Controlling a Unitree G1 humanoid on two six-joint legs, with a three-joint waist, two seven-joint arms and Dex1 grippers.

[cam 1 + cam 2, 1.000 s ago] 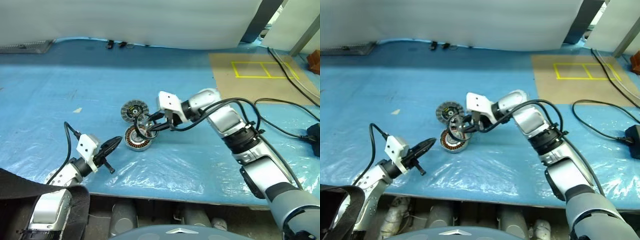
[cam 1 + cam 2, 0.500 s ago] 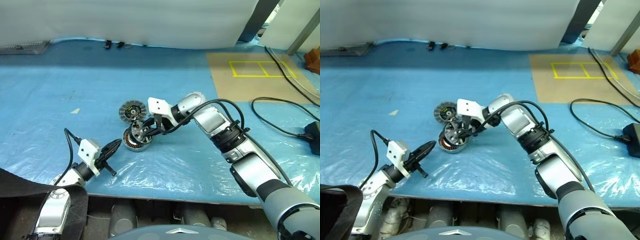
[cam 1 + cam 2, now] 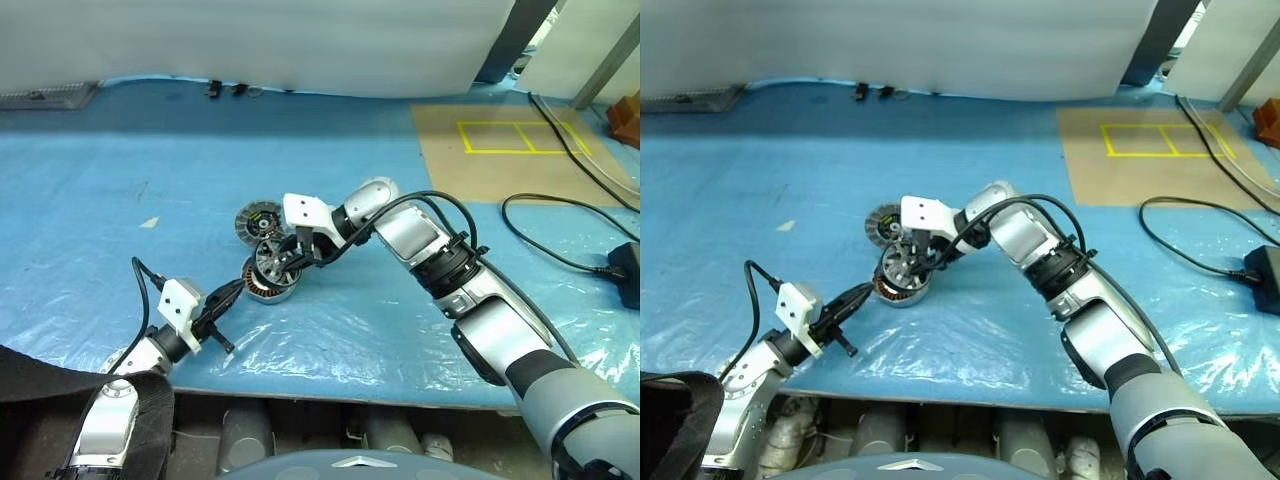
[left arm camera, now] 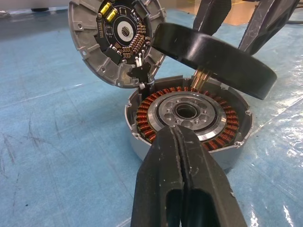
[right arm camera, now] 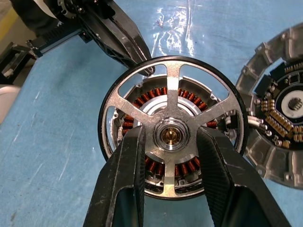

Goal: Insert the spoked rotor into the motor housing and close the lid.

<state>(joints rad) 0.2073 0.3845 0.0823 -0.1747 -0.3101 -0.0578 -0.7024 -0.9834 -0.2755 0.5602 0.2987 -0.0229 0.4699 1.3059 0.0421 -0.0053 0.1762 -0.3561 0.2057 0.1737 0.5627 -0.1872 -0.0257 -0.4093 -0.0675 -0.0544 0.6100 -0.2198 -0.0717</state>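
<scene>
The motor housing (image 3: 262,291), a silver cylinder with copper windings, stands on the blue sheet. Just above it hangs the spoked rotor (image 5: 173,92), black-rimmed and tilted, with windings showing through its spokes. My right gripper (image 5: 171,134) is shut on the rotor at its hub, one finger on each side. The lid (image 3: 256,219) leans against the housing's far side, its dark centre with yellow marks facing out (image 4: 118,38). My left gripper (image 4: 176,131) is shut and empty, level, its tip close to the housing's (image 4: 189,111) near wall.
Black cables (image 3: 560,215) and a black adapter (image 3: 628,275) lie at the right. A brown board with yellow tape (image 3: 500,150) sits at the back right. The table's front edge (image 3: 330,385) runs below the housing.
My right gripper has carried the rotor a little to the left, keeping it over the housing. The left gripper has stayed put.
</scene>
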